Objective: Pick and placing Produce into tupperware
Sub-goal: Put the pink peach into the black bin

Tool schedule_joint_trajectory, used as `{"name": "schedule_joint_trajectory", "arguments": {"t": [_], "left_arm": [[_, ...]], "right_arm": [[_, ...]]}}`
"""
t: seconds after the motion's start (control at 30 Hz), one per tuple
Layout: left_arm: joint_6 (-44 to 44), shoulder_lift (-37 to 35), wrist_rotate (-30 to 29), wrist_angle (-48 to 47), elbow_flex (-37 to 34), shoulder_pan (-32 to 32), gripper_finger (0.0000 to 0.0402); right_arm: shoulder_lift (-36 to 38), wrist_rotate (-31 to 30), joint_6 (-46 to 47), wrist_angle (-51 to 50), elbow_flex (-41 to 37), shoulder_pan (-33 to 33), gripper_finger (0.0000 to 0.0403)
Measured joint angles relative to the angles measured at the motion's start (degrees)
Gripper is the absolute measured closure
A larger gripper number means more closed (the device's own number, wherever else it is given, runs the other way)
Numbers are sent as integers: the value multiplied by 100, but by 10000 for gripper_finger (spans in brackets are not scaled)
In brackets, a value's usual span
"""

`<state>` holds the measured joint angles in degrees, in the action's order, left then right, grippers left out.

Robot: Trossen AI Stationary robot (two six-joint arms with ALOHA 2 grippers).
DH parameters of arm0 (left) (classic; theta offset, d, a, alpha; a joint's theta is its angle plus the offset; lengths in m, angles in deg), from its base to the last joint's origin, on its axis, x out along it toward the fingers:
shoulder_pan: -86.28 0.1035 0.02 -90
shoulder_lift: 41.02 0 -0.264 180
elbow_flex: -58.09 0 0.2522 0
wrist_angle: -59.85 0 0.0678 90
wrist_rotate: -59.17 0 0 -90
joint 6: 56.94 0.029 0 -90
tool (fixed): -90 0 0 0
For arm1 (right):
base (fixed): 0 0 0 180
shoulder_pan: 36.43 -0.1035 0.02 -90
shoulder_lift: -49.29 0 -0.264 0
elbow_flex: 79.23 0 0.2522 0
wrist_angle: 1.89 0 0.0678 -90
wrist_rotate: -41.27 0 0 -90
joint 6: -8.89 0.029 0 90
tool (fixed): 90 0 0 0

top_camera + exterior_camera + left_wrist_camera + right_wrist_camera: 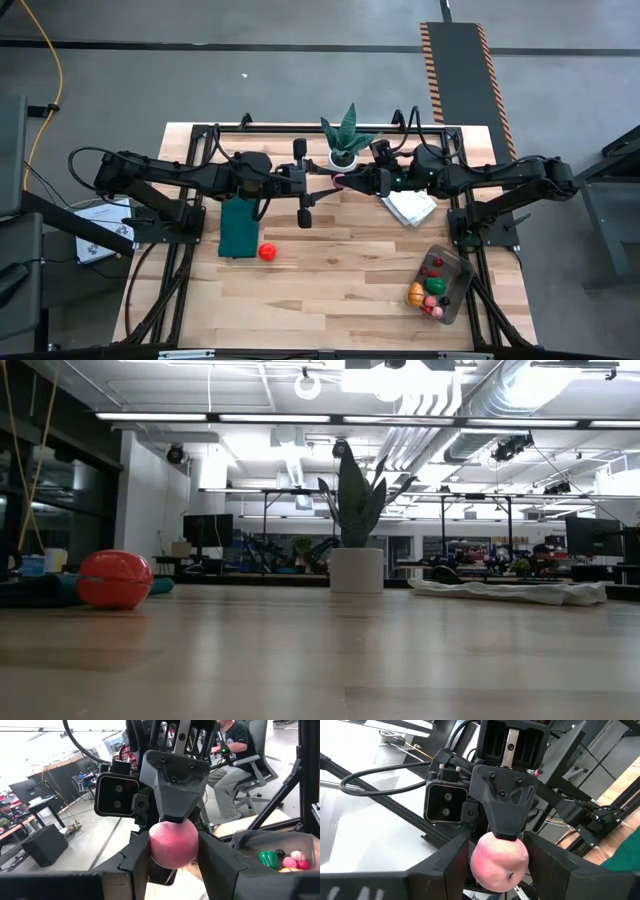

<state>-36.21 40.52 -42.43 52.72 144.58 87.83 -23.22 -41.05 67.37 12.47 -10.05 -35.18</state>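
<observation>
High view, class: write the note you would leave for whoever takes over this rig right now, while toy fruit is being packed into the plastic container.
Left gripper: shut on a pink fruit, held in the air above the table's middle.
Right gripper: meets it at the same fruit; grip unclear.
Container: near the table's right front corner.
Done: several fruits lie inside it.
Left: the pink fruit, and a red fruit on the table beside the green mat.
</observation>
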Motion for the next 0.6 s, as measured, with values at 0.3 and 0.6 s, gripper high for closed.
{"name": "schedule_joint_trajectory", "arguments": {"t": [0.3, 0.6], "left_arm": [[-2, 0, -90, -17, 0, 0, 263], [-1, 0, -105, -21, 0, 0, 263]], "right_arm": [[0, -4, 0, -4, 0, 2, 227], [0, -4, 0, -4, 0, 0, 229]]}}
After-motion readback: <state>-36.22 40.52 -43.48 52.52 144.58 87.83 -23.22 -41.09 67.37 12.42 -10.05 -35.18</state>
